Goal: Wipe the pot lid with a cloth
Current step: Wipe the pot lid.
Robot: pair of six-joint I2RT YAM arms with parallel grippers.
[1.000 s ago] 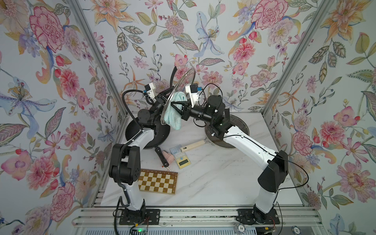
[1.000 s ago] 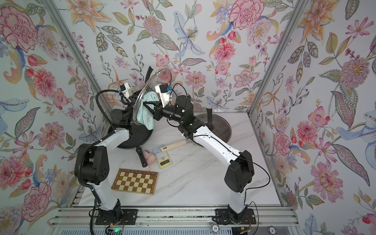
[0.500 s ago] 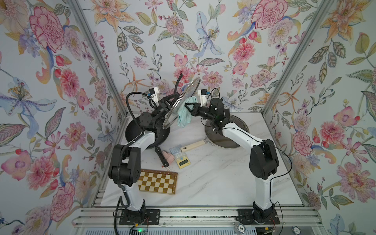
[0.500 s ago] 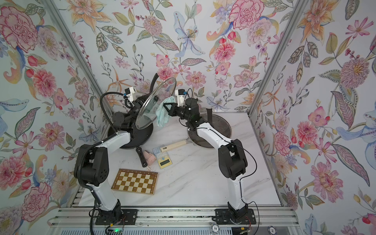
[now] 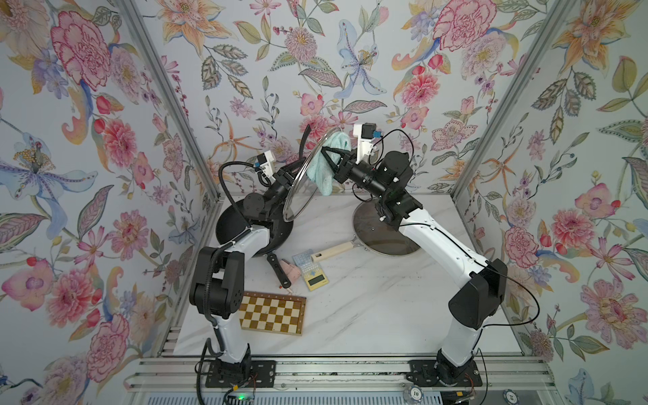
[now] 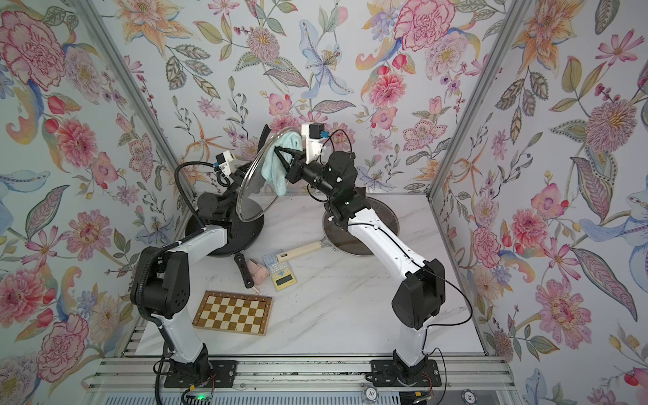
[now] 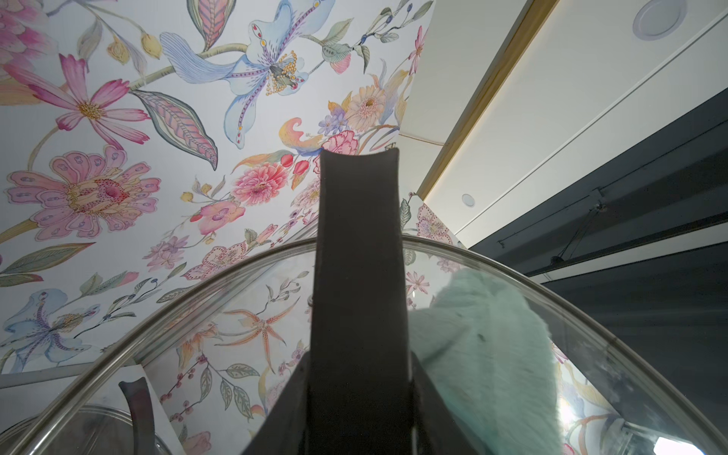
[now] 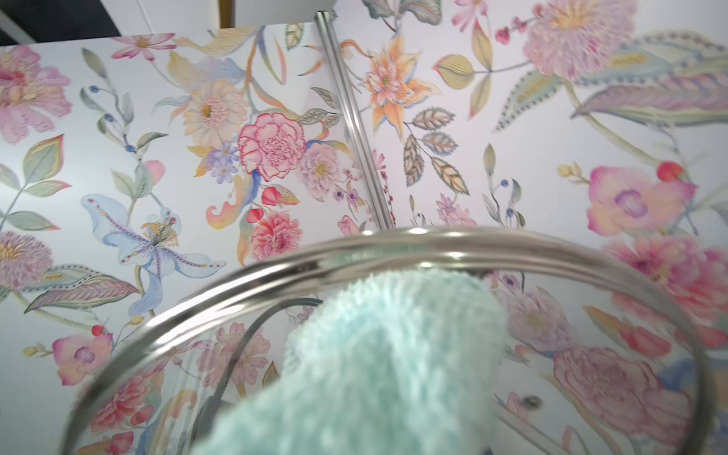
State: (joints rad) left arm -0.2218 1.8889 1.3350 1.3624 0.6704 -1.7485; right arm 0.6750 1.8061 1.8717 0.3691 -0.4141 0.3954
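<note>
Mint cloth (image 5: pixel 321 168), one, pinched tight in the right gripper (image 5: pixel 326 153), touches one glass pot lid (image 5: pixel 298 200) at upper centre; the left gripper (image 5: pixel 288 176) clamps its black handle.

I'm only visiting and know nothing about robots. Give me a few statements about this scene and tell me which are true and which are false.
1. The glass lid is held up off the table. True.
2. The cloth lies flat on the table. False: the right jaws hold it against the lid, near its upper rim.
3. A chessboard lies on the table. True.
4. The calculator sits inside the pale-handled pan. False: it lies on the table, by the end of that pan's handle.
</note>
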